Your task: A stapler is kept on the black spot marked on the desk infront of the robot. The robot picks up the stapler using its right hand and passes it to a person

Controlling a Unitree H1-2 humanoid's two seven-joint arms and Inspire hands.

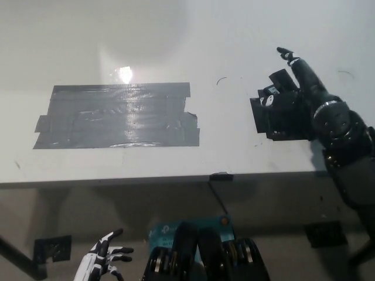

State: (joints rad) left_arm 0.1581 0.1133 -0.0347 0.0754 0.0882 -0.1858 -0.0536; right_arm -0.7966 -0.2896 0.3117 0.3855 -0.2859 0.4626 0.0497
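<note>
stapler (pixel 274 93) on desk (pixel 234 35), right side

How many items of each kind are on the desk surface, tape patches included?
Black stapler: 1
Grey tape patch: 1
Black tape patch: 1
Total: 3
</note>
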